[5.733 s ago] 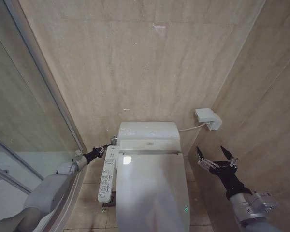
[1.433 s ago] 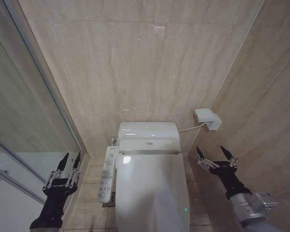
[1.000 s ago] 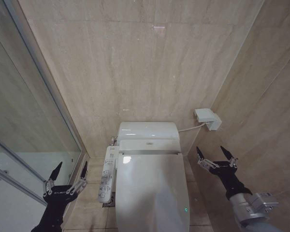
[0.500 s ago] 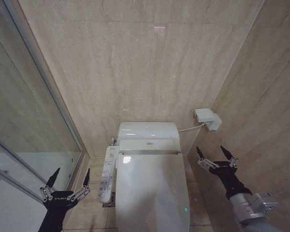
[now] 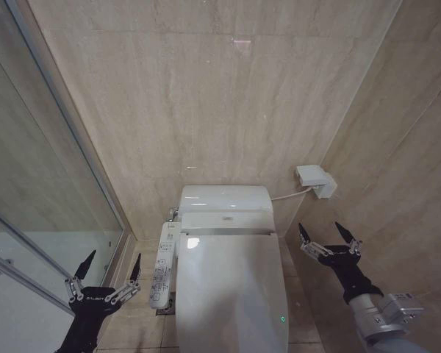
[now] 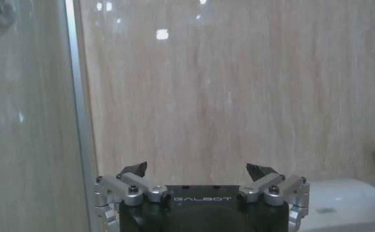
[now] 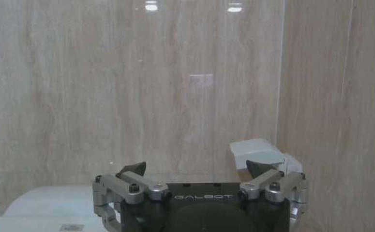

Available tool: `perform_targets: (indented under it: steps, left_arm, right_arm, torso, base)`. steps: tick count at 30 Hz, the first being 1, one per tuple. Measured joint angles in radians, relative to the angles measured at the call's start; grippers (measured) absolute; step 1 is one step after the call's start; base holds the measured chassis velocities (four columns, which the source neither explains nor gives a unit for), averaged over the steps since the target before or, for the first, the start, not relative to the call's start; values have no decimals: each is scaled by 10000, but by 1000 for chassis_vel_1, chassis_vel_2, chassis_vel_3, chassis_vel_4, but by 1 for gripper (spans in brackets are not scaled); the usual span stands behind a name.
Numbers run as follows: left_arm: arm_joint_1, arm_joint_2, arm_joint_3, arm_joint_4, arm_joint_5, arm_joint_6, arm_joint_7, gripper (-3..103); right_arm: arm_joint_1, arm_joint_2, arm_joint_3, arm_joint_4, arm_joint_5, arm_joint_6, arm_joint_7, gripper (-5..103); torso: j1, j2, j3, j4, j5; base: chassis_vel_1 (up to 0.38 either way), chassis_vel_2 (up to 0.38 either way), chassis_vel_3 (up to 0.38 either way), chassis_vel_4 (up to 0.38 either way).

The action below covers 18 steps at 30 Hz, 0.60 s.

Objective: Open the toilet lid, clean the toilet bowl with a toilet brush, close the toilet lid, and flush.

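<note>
With the lid (image 5: 231, 294) down and both the left gripper (image 5: 106, 266) and right gripper (image 5: 328, 234) spread empty beside it, a careless left reach could knock the control panel (image 5: 162, 273).

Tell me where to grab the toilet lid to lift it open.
Probably the toilet lid at its front rim, farthest from the tank: it lies shut and flat and seems hinged at the tank end. The open left hand hovers beside its left edge, so come from there.

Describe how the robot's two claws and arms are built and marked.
Both the left claw and the right claw have black pointed fingertips on silver bolted linkages, with a black body lettered GALBOT. The right arm has a grey and silver wrist section behind it.
</note>
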Motion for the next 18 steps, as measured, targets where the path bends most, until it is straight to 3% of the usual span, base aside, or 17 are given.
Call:
perform_targets:
  steps: [18]
  left_arm:
    - [-232,163,-368,1,-45,-35,253,100]
  right_arm:
    - [0,0,0,0,0,0,0,100]
  torso:
    - [0,0,0,0,-1]
  base:
    - [0,0,0,0]
